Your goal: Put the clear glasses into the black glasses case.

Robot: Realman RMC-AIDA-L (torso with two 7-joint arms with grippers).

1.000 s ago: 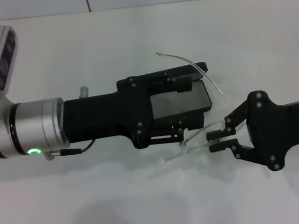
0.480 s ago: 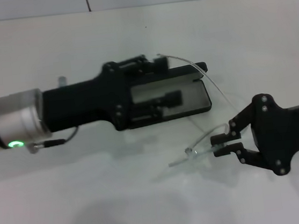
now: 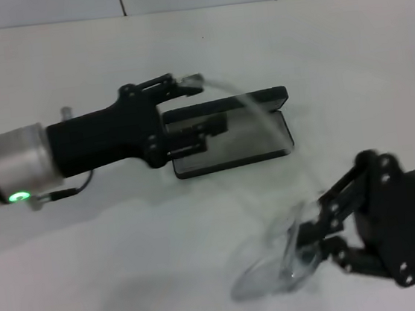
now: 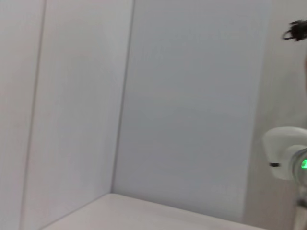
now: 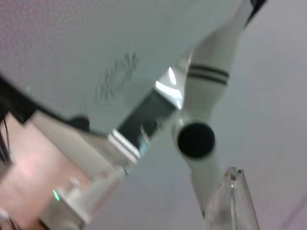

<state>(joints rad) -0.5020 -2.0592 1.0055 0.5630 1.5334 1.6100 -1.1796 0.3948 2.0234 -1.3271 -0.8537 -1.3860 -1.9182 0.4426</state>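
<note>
Since the earlier frames the left end effector [image 3: 190,105] has drawn back toward the robot's left, uncovering the black glasses case [image 3: 242,133], while the right end effector [image 3: 307,243] has risen and moved nearer the robot, carrying the clear glasses [image 3: 269,272] away from the case.

No lettering on the case or elsewhere can be read in these views; a green light glows on the silver wrist of the left arm.

The counter [image 3: 130,269] is plain white, and pale wall tiles with dark seams run along its far edge.

Starting on the left, the left end effector hovers over the case's left end with its fingers spread; its upper fingertip touches the tip of one thin clear arm of the glasses. The case lies open on the counter, grey lining up, lid [image 3: 261,97] on the far side. That clear arm arcs over the case toward the right end effector. The blurred lens sits just left of the right end effector, whose fingers are pressed together on it. The right wrist view shows a clear glasses arm close up.
</note>
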